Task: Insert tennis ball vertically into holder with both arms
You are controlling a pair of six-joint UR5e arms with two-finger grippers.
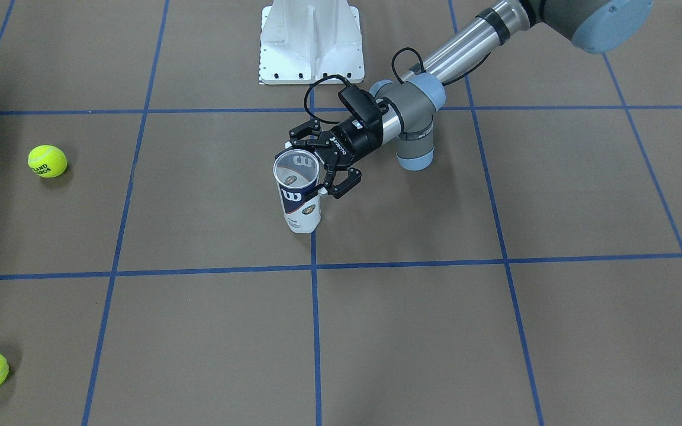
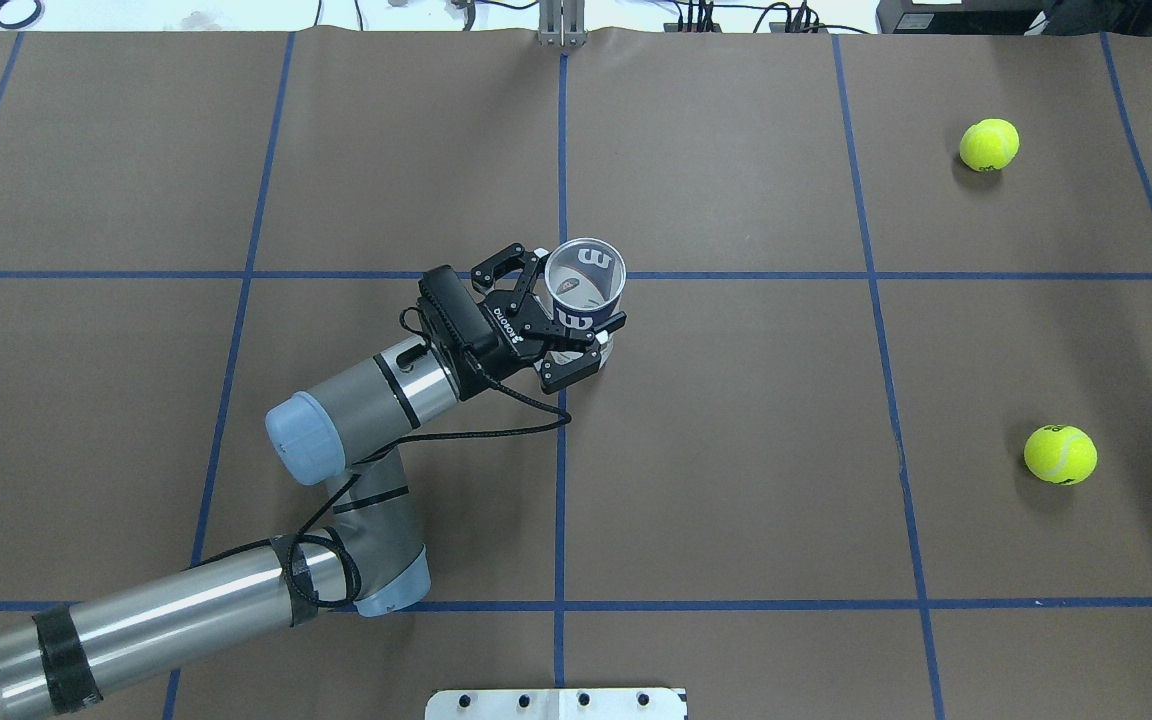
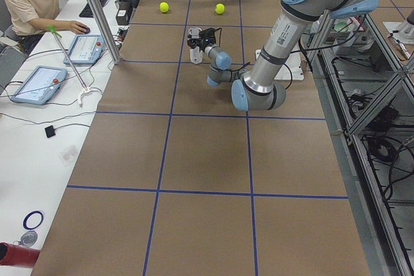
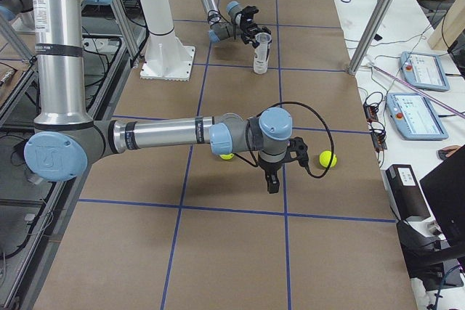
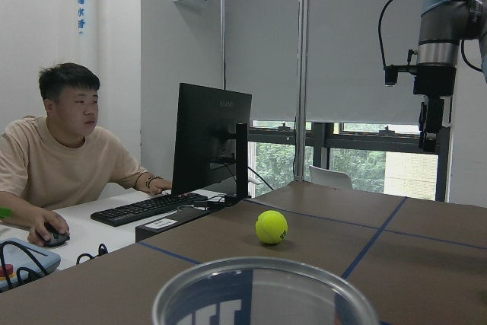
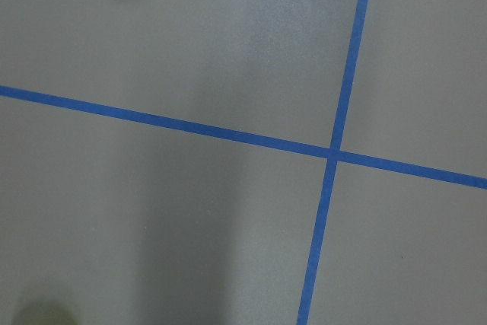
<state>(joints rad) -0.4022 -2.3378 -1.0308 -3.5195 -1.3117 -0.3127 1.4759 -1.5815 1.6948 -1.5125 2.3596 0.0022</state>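
Left gripper (image 2: 568, 322), centre of the overhead frame: fingers open around the holder (image 2: 584, 287), which stands upright on the brown table (image 2: 736, 450) with its open mouth up, right by a blue tape crossing. I see two tennis balls at the frame's right side, one upper right (image 2: 988, 144), one mid right (image 2: 1060, 455), both well apart from the holder. Right gripper (image 4: 272, 179) shows only in the right side view, pointing down above the table between the two balls; it is open.
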